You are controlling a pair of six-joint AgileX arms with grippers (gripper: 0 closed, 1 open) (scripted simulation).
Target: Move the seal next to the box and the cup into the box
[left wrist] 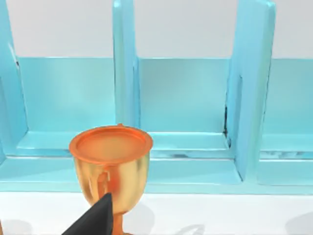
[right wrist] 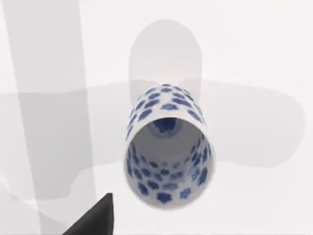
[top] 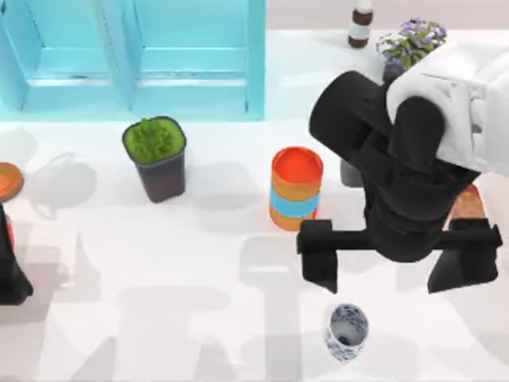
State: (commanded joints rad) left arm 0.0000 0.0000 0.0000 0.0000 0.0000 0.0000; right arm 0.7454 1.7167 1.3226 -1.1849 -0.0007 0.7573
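Observation:
The cup (top: 347, 332), white with a blue pattern, stands upright near the table's front edge; the right wrist view looks down into the cup (right wrist: 166, 147). My right gripper (top: 398, 267) hovers just behind it, open, with its fingers spread wide and nothing between them. The seal (top: 470, 202) shows as a reddish-brown piece at the right, mostly hidden behind the right arm. The light blue box (top: 135, 64) stands at the back left, its compartments facing the table. My left gripper (top: 12, 274) is parked at the left edge.
A dark pot with a green plant (top: 155, 159) and an orange cylinder with a blue band (top: 296, 189) stand mid-table. A golden goblet (left wrist: 110, 166) sits at the left edge before the box. A bottle (top: 360, 25) and a flower pot (top: 411, 41) stand at the back right.

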